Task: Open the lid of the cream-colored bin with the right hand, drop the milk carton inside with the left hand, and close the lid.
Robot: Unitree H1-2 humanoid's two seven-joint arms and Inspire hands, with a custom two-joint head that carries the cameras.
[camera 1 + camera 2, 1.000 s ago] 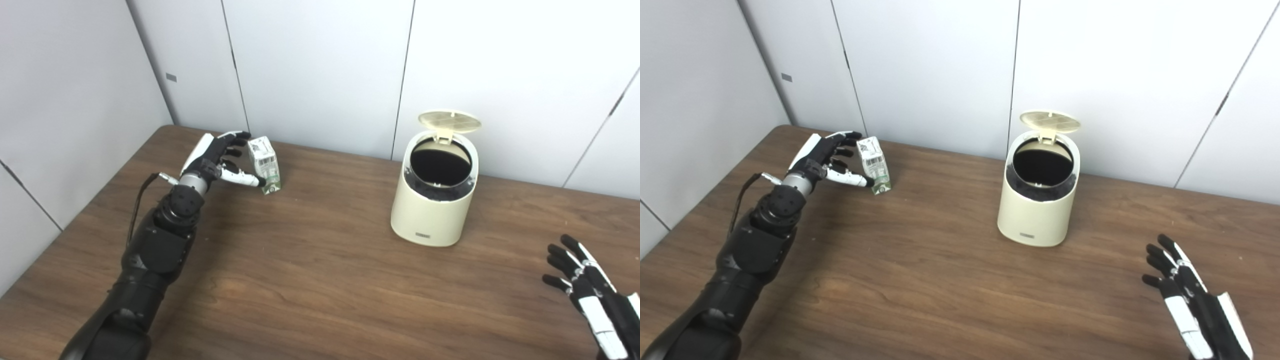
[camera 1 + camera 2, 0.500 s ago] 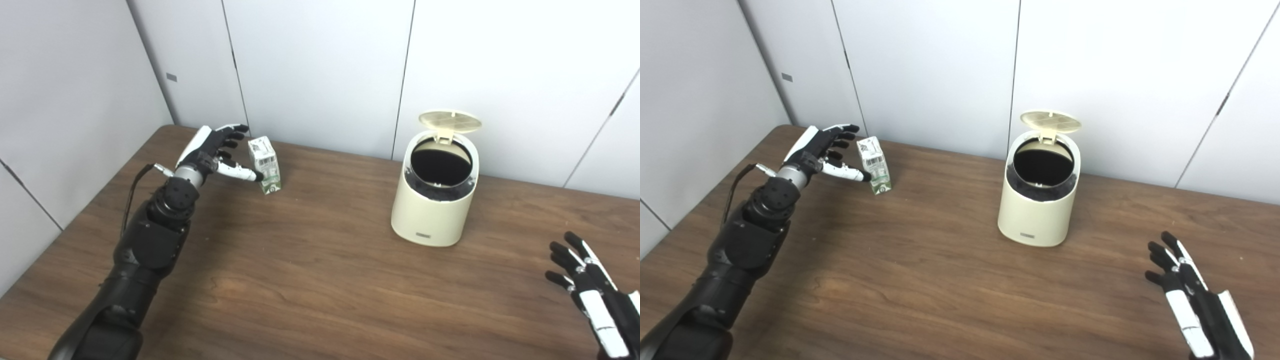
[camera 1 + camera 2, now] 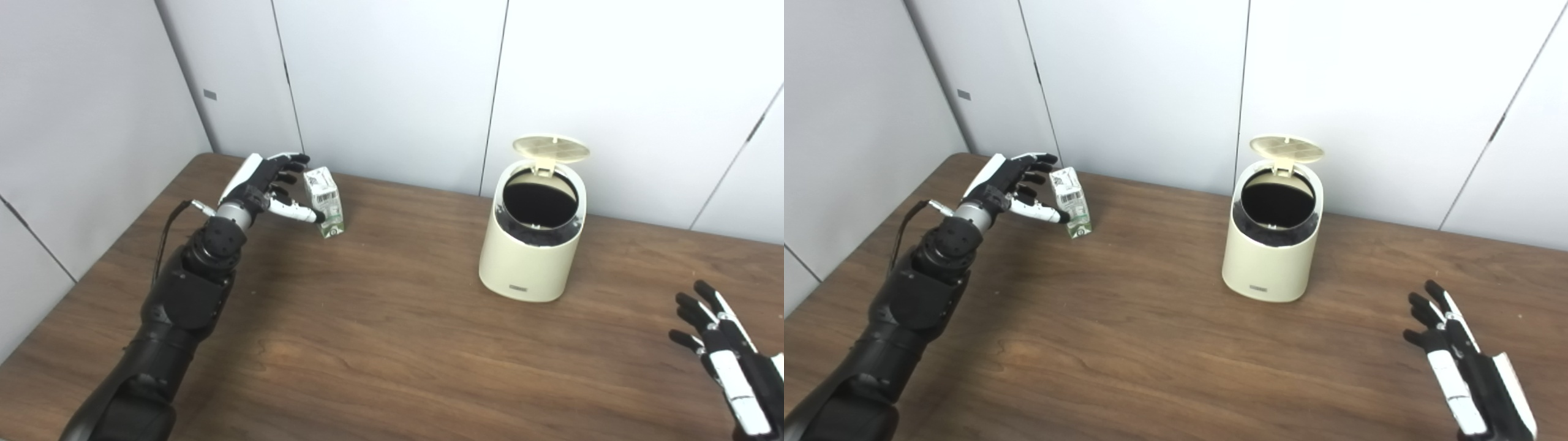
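A cream-colored bin (image 3: 531, 245) stands on the table at the right of centre, its round lid (image 3: 550, 147) hinged up at the back and its dark inside open. A small white and green milk carton (image 3: 324, 203) stands upright at the far left of the table. My left hand (image 3: 267, 188) is open right beside the carton on its left, thumb reaching along its front lower side and fingers spread near its top. My right hand (image 3: 729, 361) is open and empty, fingers spread, low at the right, well apart from the bin.
The brown wooden table (image 3: 392, 343) runs up to white wall panels (image 3: 392, 86) close behind the bin and carton. A wall (image 3: 73, 122) bounds the table's left side.
My left hand lifted and drew slightly back from the carton, then came close beside it again with the fingers spread. My right hand moved up a little at the right. Carton and bin stayed put.
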